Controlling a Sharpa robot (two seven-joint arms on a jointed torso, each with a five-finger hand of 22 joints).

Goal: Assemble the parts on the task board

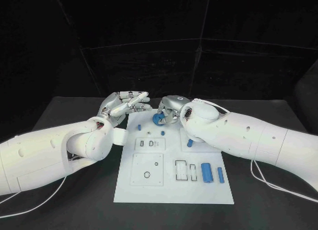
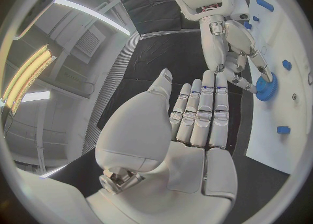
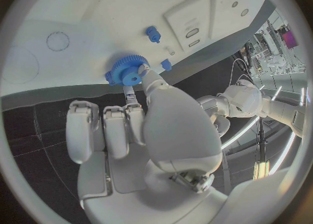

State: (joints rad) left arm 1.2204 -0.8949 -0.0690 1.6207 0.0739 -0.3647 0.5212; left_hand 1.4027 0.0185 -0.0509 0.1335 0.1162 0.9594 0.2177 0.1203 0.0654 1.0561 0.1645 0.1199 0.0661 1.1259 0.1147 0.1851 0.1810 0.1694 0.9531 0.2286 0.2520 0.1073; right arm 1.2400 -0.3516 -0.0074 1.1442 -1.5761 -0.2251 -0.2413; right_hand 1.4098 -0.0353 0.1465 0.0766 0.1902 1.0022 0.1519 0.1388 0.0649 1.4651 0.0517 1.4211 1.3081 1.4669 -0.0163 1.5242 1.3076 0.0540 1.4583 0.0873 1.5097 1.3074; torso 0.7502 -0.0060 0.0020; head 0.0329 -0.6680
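Head view: task board point(image 1: 174, 191) on black tabletop point(image 1: 69, 206); right hand point(image 1: 170, 111) pinches blue gear point(image 1: 159, 119) at far edge.
Left wrist view: left hand point(image 2: 195, 130) empty, fingers straight, beside board.
Right wrist view: gear point(image 3: 124, 69) against board point(image 3: 98, 4). Risk, judged: tilted gear jams or slips from fingertips.

Head view: dim surroundings, dark backdrop and dark table point(image 1: 76, 201); the white task board point(image 1: 174, 191) and white arms are evenly lit from above, with soft shadows. Left wrist view: strong fisheye bending; bright ceiling light strips point(image 2: 91, 18) produce glare. Right wrist view: board surface bright, nearly washed out; edges curve and blur toward the dark circular frame.
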